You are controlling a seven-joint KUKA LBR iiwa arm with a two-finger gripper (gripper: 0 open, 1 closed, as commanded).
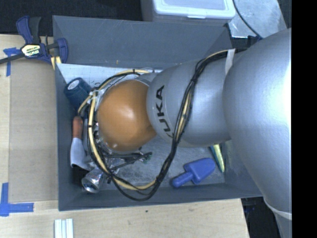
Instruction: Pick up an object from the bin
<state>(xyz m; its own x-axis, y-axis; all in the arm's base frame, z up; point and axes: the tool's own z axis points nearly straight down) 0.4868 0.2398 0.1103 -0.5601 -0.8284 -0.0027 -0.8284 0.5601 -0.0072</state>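
A dark part of my gripper (120, 158) shows under the lower edge of the orange dome, low over the bin's left half. Just left of it a white piece (77, 150) lies against the left wall, with a brown stick (77, 127) above it. A shiny silver and black object (91, 182) sits in the front left corner, close below the gripper. A blue cylinder with a dark cap (77, 91) stands in the back left corner. What lies directly beneath the gripper is hidden.
A blue plastic piece (194, 172) lies near the front wall at the right, and a yellow-green stick (218, 157) leans beside it. The arm and its cables cover the bin's middle and right.
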